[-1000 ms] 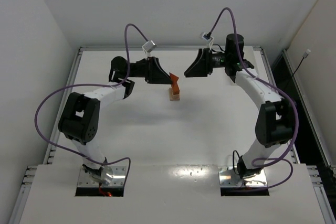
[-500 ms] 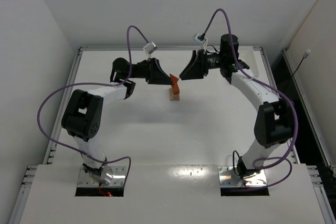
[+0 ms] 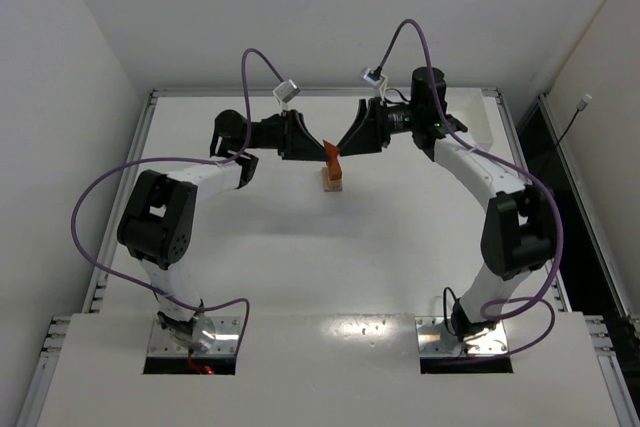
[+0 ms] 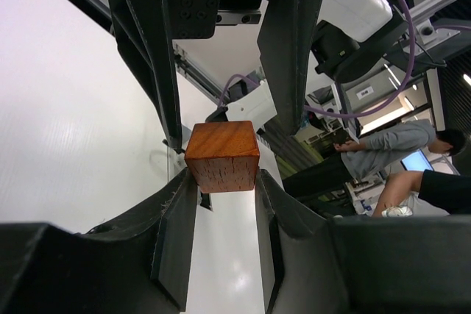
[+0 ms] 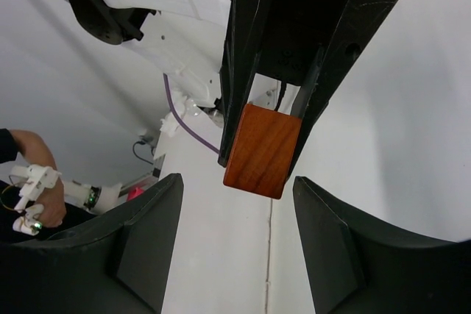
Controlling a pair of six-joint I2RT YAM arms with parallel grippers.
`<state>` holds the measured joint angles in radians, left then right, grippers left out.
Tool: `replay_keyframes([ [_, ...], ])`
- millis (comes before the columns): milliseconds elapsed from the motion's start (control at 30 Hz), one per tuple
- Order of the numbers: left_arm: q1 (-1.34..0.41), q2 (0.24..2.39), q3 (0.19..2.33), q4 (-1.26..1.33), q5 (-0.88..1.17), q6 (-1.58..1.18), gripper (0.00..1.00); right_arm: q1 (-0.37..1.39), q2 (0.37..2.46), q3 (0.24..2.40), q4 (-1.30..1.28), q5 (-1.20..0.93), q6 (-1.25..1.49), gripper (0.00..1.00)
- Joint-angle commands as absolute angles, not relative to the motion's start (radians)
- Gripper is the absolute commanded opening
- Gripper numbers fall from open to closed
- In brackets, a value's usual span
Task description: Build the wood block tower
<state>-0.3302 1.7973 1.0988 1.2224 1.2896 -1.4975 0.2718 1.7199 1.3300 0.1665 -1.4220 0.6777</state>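
Reddish-orange block (image 4: 222,157) is off the desk (image 3: 300,267), pinched by its side faces in the left claw (image 3: 322,150), grain end toward the left wrist camera. Left claw is clenched on it, with its fingers (image 4: 176,226) flat against both sides. In the top view the block hangs just above and slightly behind the pale stack (image 3: 332,183), which sits mid-desk toward the far edge, between the two arms. Touching or apart can't be told from above. The stack is low and tiny in frame, so the block count isn't readable, maybe one or two pieces.

Right claw (image 3: 350,142) comes in from the opposite side, released, jaws spread wide. Its fingers (image 5: 147,240) flank the same block without contact in the right wrist view. In the left wrist view they frame the block from the far side.

Progress, as a judgement: early. Only a short base is down and one block is in the air. It looks like either a handover between claws or a two-arm placement onto the stack. No other loose blocks show on the desk in the top view. Left to do: seat this block squarely on the stack and let go without knocking it.
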Motion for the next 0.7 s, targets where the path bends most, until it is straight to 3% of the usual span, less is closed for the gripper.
replay_keyframes([
  [0, -0.319, 1.772, 1.135, 1.299, 1.279, -1.474, 0.00, 0.281, 1.729, 1.376, 0.236, -1.451, 0.670, 0.58],
  [667, -0.319, 1.763, 1.135, 1.236, 1.279, -1.413, 0.00, 0.299, 1.747, 1.394, 0.245, -1.442, 0.698, 0.47],
])
